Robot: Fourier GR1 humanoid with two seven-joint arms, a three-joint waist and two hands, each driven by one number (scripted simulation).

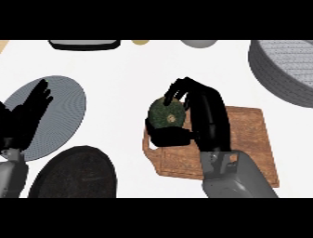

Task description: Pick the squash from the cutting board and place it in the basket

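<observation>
The squash, a dark green mottled oval, was clasped by the right hand, fingers and thumb curled round it, over the cutting board's left edge, well apart from the grey basket. The left hand was held open above a grey plate.

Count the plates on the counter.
2. A grey plate at the left, partly behind the left hand; a black plate just below it in the view. Others may be hidden beyond the top edge.
</observation>
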